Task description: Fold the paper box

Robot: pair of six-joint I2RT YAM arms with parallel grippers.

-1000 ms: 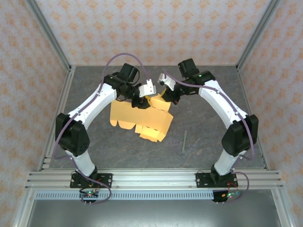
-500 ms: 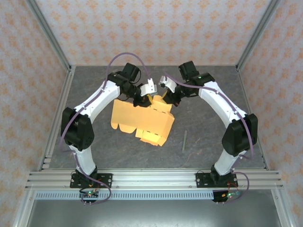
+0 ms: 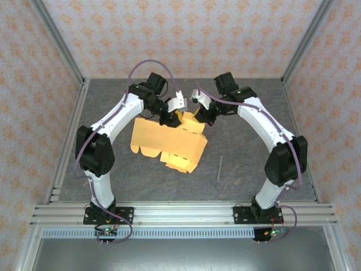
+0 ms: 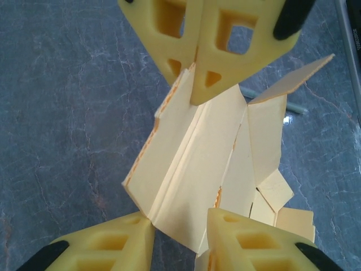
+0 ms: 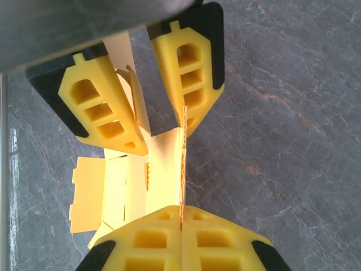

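The paper box [image 3: 169, 144] is a light orange die-cut sheet, partly folded, lying mid-table with its far end lifted between the two grippers. My right gripper [image 5: 181, 213] is shut on the edge of an upright flap [image 5: 166, 169]. My left gripper [image 4: 179, 223] faces it with its jaws apart around a creased panel [image 4: 186, 164]; the left fingertip [image 4: 132, 231] touches the fold's corner, and the other finger [image 4: 248, 237] lies against the card. In the top view, the left gripper [image 3: 172, 117] and the right gripper [image 3: 197, 117] meet at the sheet's far edge.
A thin greenish stick [image 3: 220, 167] lies on the grey table [image 3: 263, 84] right of the sheet. Metal frame rails [image 3: 70, 141] run along the table's sides, with patterned walls behind.
The left arm's elbow has swung a little inward and its wrist has turned at the flap. The sheet has barely shifted. The right gripper has kept its hold.
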